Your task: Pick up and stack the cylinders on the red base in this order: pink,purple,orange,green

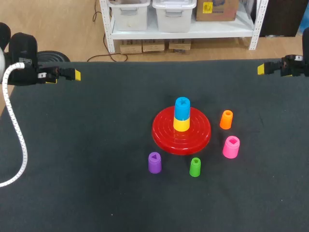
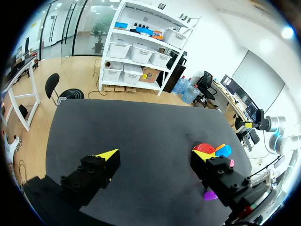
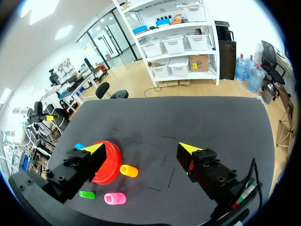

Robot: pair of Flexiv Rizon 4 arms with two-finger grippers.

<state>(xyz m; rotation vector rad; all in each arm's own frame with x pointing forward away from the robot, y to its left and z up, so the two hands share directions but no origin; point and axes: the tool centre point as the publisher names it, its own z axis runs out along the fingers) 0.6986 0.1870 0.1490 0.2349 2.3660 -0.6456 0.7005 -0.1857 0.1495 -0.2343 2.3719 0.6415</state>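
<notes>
Hovering near far table (image 1: 96, 145) corners, jaws apart: left hand (image 1: 77, 75), right hand (image 1: 260, 69).

The left arm (image 1: 23, 57) is showing a bulky black housing, and a white ribbed cable (image 1: 13, 130) is trailing from it. The right arm (image 1: 295, 65) is also showing black. The left gripper (image 2: 155, 153) and right gripper (image 3: 142, 148) are each carrying 2 blocky black fingers dotted with small screws and ending in bright yellow wedge tips.

Left hand (image 1: 75, 75) held raised at far left, pointing inward, fingers spread wide, empty. Right hand (image 1: 261, 69) mirrored at far right, fingers likewise apart.
</notes>
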